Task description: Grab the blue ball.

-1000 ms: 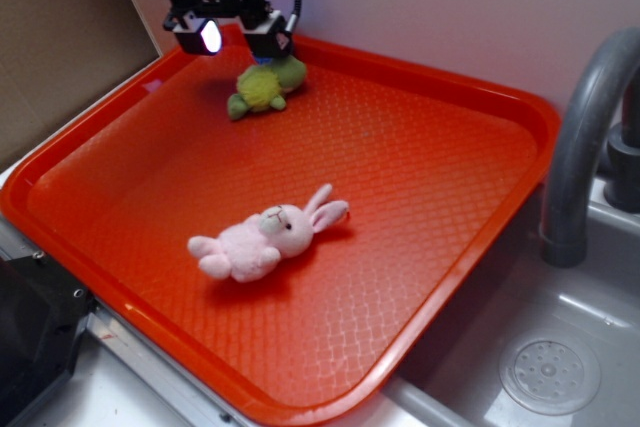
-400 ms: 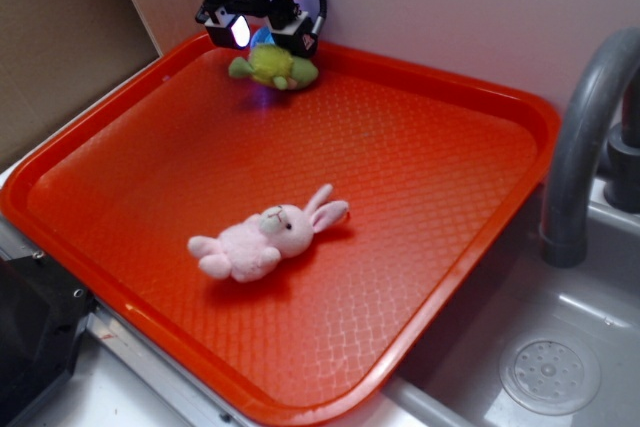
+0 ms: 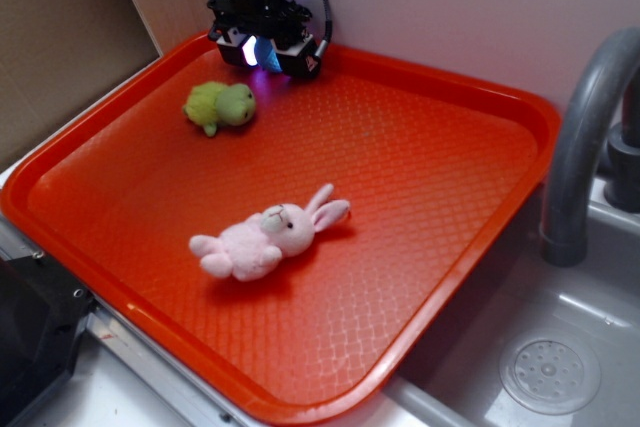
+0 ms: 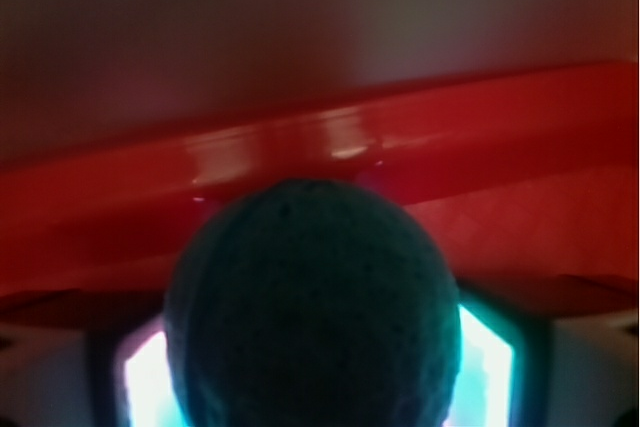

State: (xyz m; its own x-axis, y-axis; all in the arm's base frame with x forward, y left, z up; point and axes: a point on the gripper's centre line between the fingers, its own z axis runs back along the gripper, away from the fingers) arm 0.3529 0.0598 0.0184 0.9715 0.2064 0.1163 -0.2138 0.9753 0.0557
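Observation:
The blue ball (image 4: 312, 307) fills the lower middle of the wrist view, dark and dimpled, with a lit pad showing on each side of it. In the exterior view only a sliver of the blue ball (image 3: 268, 55) shows between the fingers. My gripper (image 3: 272, 57) stands at the far left corner of the red tray (image 3: 450, 84), close to its back rim. It is open, one finger on either side of the ball; whether the pads touch the ball I cannot tell. In the wrist view the gripper (image 4: 312, 387) faces the tray's back rim.
A yellow-green plush turtle (image 3: 222, 105) lies on the tray, left of and nearer than the gripper. A pink plush bunny (image 3: 265, 237) lies in the tray's middle front. A grey faucet (image 3: 585, 127) and a sink drain (image 3: 550, 375) are to the right. A wall stands right behind the tray.
The gripper moved right and toward the back rim, lowering around the ball. The turtle was pushed from under the gripper to the left. The finger gap has narrowed a little.

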